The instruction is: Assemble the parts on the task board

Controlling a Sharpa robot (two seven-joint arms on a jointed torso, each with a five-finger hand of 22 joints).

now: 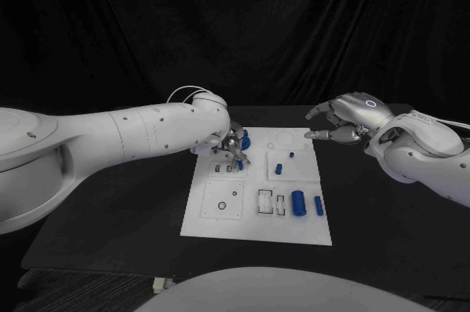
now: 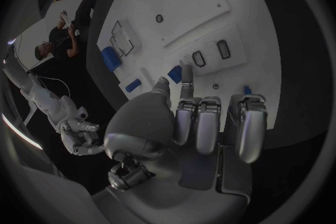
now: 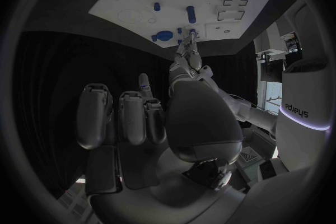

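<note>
The white task board (image 1: pixel 223 220) lies in the middle of the black table. My left hand (image 1: pixel 230 147) reaches over the board's far left part. Its thumb and a fingertip (image 2: pixel 187 75) are spread around a small blue peg (image 2: pixel 175 74) low over the board, next to two dark slots (image 2: pixel 210 54). Beside that hand sits a round blue part (image 1: pixel 245 141). My right hand (image 1: pixel 338 125) hovers above the board's far right corner, with its fingers (image 3: pixel 119 117) curled in and nothing seen in them. The right wrist view shows the left hand's fingertips (image 3: pixel 189 45) down at the board.
A thick blue cylinder (image 1: pixel 299 203) and a slim blue one (image 1: pixel 317 204) lie at the board's near right. Two small blue pegs (image 1: pixel 278 168) (image 1: pixel 291 153) stand mid-board. Empty rectangular recesses (image 1: pixel 266 202) and a square plate with a ring (image 1: pixel 222 204) sit nearer me.
</note>
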